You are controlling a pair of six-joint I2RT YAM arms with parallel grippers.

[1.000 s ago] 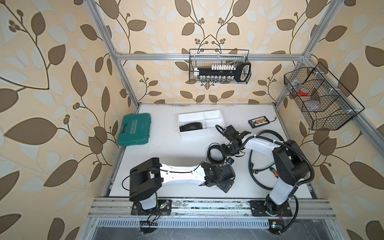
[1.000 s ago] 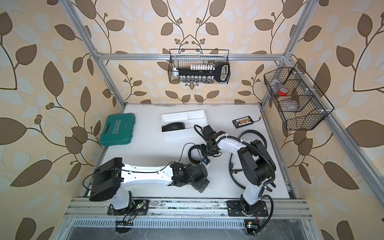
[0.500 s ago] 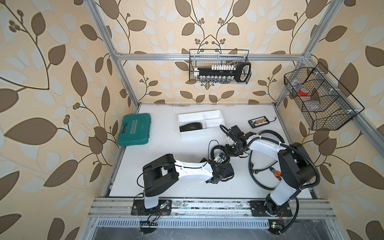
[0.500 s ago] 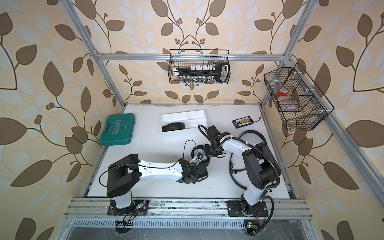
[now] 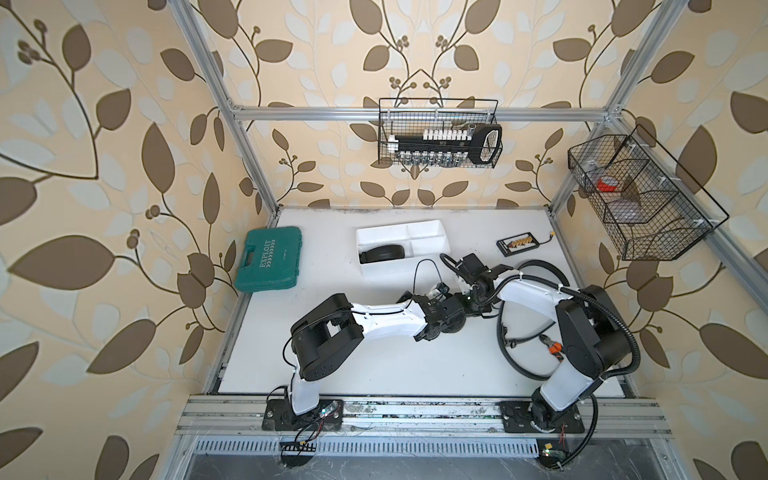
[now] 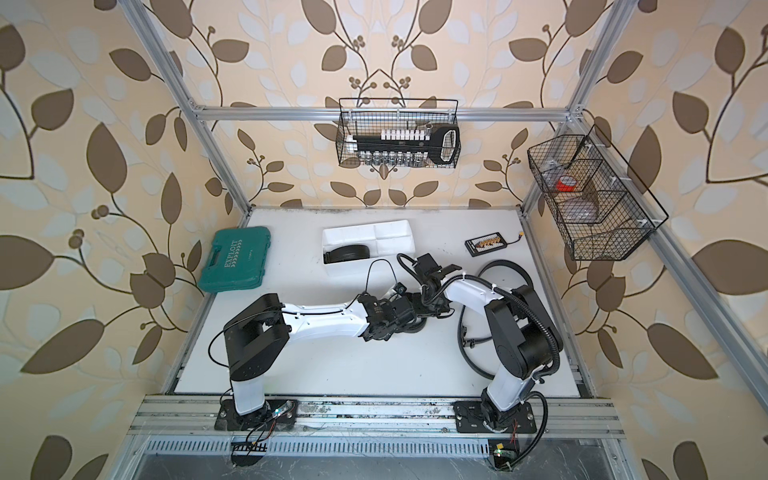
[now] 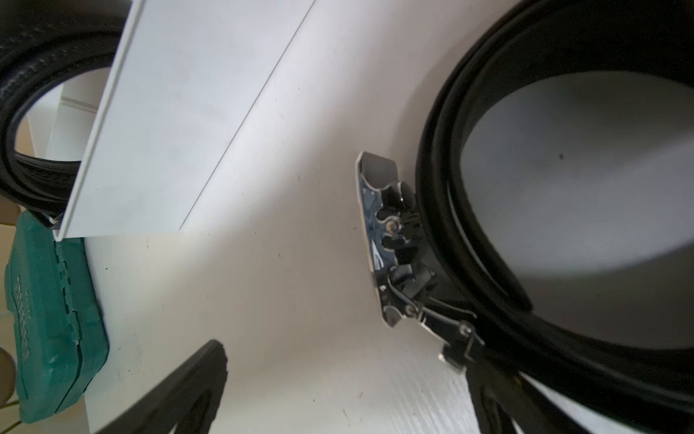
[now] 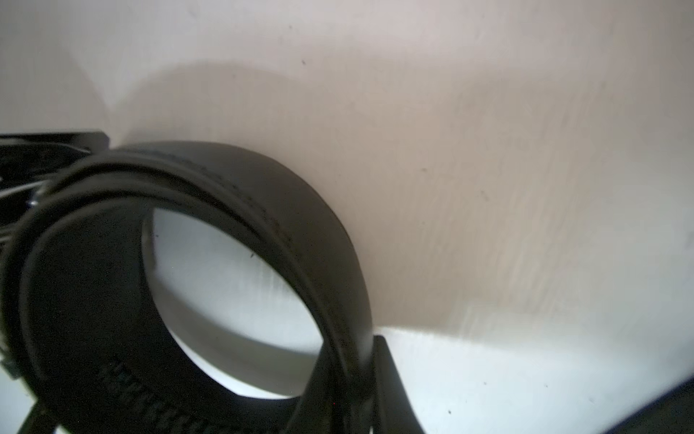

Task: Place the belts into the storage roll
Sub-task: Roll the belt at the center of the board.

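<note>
The storage roll is a white divided tray at the back of the table in both top views; its wall fills part of the left wrist view. One coiled belt lies in it. A second coiled belt stands on edge on the table, metal buckle outward. My right gripper is shut on its wall. My left gripper is open right beside it, the buckle just ahead of its fingers. A loose black strap loops by the right arm.
A green tool case lies at the table's left edge. A small black board with connectors sits at the back right, orange-handled pliers by the right arm. Wire baskets hang on the back and right walls.
My left arm has swung from the table's front in toward the coiled belt and the right gripper, its jaws still open. The right gripper shifted slightly, still holding the coil.
</note>
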